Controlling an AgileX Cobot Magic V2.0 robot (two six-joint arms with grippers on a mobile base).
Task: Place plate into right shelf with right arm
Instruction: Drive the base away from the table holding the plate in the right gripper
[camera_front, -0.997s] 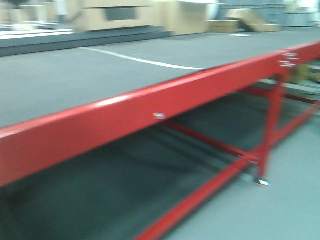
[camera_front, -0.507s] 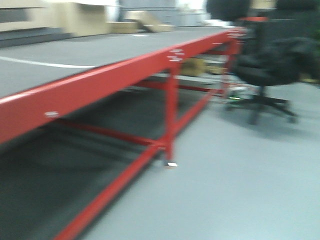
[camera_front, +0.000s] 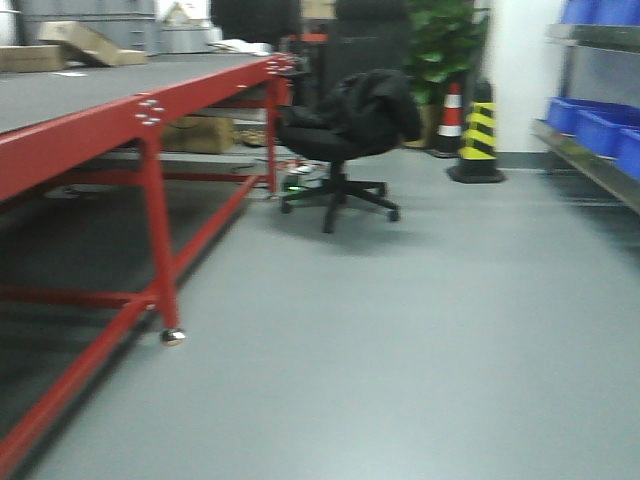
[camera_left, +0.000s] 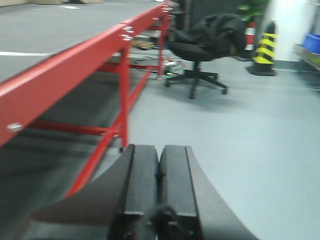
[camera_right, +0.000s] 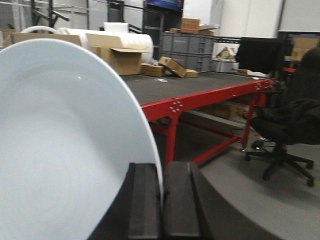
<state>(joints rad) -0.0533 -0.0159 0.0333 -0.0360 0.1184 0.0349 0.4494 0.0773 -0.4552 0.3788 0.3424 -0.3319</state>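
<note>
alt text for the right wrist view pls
The right claw pinches the rim of a white plate that fills the left of the frame. Behind stand a red table with cardboard boxes and a black office chair.

the front camera sits low and faces down the room: red table (camera_front: 100, 125) left, office chair (camera_front: 345, 130) ahead, right shelf (camera_front: 590, 165) at the far right edge. each wrist camera peers close over its own left gripper (camera_left: 159, 151) or right gripper (camera_right: 162, 167) toward the same table and chair; the plate (camera_right: 60, 150) fills the right wrist view's left half.
</note>
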